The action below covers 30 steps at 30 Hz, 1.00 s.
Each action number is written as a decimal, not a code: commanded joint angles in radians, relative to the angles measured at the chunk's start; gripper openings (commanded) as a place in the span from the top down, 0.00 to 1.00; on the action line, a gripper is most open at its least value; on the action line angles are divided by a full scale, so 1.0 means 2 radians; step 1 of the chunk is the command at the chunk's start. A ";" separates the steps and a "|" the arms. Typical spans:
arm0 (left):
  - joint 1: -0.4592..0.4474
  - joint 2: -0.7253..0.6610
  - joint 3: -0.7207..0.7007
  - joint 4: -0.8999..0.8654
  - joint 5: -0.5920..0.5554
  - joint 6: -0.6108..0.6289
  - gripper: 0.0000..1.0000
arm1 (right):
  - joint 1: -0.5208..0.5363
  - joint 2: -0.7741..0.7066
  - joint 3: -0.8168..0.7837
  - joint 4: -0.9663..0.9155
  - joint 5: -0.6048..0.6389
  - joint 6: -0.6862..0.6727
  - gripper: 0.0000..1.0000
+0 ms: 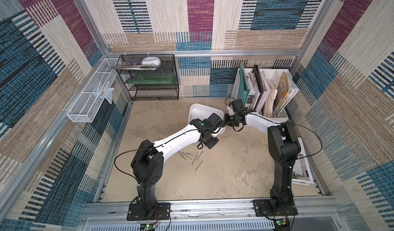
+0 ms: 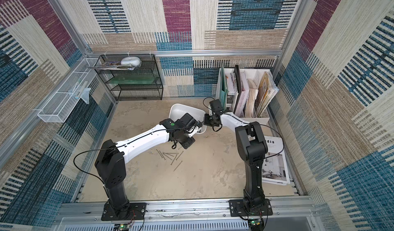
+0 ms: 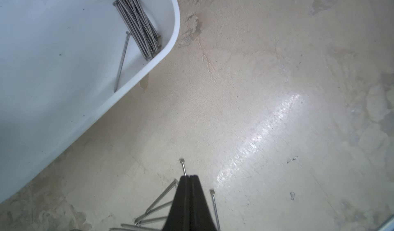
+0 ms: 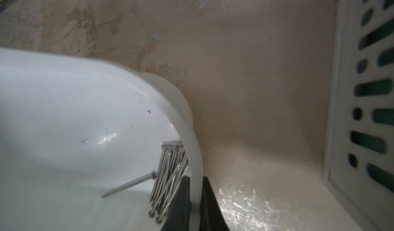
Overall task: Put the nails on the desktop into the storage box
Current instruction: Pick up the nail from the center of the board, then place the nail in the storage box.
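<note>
Beige desktop has loose nails lying near the storage box, whose corner already holds a bundle. Right gripper clamps its wall, probably steadying it, while left gripper, pressed together, seems to pinch one nail.

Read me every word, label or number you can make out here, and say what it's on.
"dia": tail of a title on the magazine; the rest is hidden.
Papers in the file holder: print too small to read.
Nothing else readable.
</note>
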 commanded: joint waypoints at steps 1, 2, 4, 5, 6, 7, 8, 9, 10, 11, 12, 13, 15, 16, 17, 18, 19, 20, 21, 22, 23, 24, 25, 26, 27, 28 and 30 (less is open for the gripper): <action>0.005 -0.013 0.026 -0.050 -0.012 -0.019 1.00 | 0.000 -0.003 -0.006 -0.021 0.007 -0.003 1.00; 0.011 -0.010 0.047 -0.060 -0.016 -0.024 1.00 | 0.001 -0.004 -0.008 -0.019 0.006 -0.002 1.00; 0.027 0.009 0.099 -0.078 -0.017 -0.036 1.00 | 0.001 -0.006 -0.011 -0.018 0.004 0.000 1.00; 0.035 0.022 0.131 -0.085 -0.019 -0.042 1.00 | 0.001 -0.007 -0.013 -0.017 0.004 0.001 1.00; 0.043 0.036 0.160 -0.093 -0.019 -0.048 1.00 | 0.002 -0.008 -0.014 -0.018 0.004 0.001 1.00; 0.052 0.061 0.200 -0.106 -0.015 -0.054 1.00 | 0.002 -0.009 -0.015 -0.018 0.004 0.001 1.00; 0.061 0.086 0.243 -0.122 -0.014 -0.062 1.00 | 0.002 -0.010 -0.015 -0.018 0.003 0.001 1.00; 0.069 0.106 0.281 -0.137 -0.014 -0.068 1.00 | 0.002 -0.011 -0.017 -0.019 0.002 0.001 1.00; 0.077 0.136 0.324 -0.154 -0.010 -0.074 1.00 | 0.003 -0.011 -0.017 -0.019 0.002 0.001 1.00; 0.083 0.163 0.364 -0.169 -0.006 -0.080 1.00 | 0.003 -0.012 -0.017 -0.020 0.001 0.001 1.00; 0.087 0.183 0.392 -0.180 -0.003 -0.083 1.00 | 0.004 -0.011 -0.019 -0.020 0.001 0.001 1.00; 0.090 0.208 0.418 -0.188 -0.004 -0.088 1.00 | 0.004 -0.012 -0.021 -0.020 0.002 0.001 1.00; 0.098 0.240 0.444 -0.195 -0.002 -0.099 1.00 | 0.005 -0.012 -0.025 -0.017 0.000 0.001 1.00; 0.101 0.252 0.446 -0.194 -0.001 -0.108 1.00 | 0.005 -0.012 -0.026 -0.018 0.000 0.001 1.00; 0.104 0.263 0.448 -0.194 0.001 -0.114 1.00 | 0.006 -0.012 -0.027 -0.016 0.000 0.001 1.00; 0.106 0.271 0.447 -0.194 0.003 -0.119 1.00 | 0.006 -0.012 -0.029 -0.016 0.000 0.001 1.00; 0.107 0.278 0.445 -0.194 0.002 -0.123 1.00 | 0.006 -0.012 -0.028 -0.016 -0.001 0.001 1.00; 0.108 0.284 0.442 -0.194 -0.001 -0.126 1.00 | 0.006 -0.011 -0.029 -0.017 0.000 0.001 1.00; 0.108 0.288 0.440 -0.194 -0.002 -0.130 1.00 | 0.006 -0.011 -0.028 -0.017 -0.001 0.001 1.00; 0.108 0.291 0.437 -0.191 -0.009 -0.135 1.00 | 0.006 -0.011 -0.028 -0.016 -0.001 0.001 1.00; 0.108 0.292 0.430 -0.183 -0.016 -0.139 1.00 | 0.006 -0.011 -0.027 -0.017 -0.001 0.001 1.00; 0.108 0.291 0.424 -0.175 -0.019 -0.142 1.00 | 0.007 -0.011 -0.027 -0.017 -0.001 0.001 1.00; 0.109 0.291 0.420 -0.170 -0.016 -0.144 1.00 | 0.007 -0.012 -0.026 -0.018 -0.002 0.000 1.00; 0.109 0.292 0.421 -0.170 -0.018 -0.146 1.00 | 0.007 -0.012 -0.025 -0.020 0.000 -0.001 1.00; 0.110 0.292 0.420 -0.170 -0.023 -0.149 1.00 | 0.007 -0.013 -0.026 -0.021 0.002 -0.002 1.00; 0.109 0.292 0.417 -0.168 -0.027 -0.152 1.00 | 0.007 -0.014 -0.027 -0.021 0.003 -0.001 1.00; 0.109 0.292 0.411 -0.164 -0.039 -0.158 1.00 | 0.007 -0.016 -0.027 -0.021 0.003 -0.002 1.00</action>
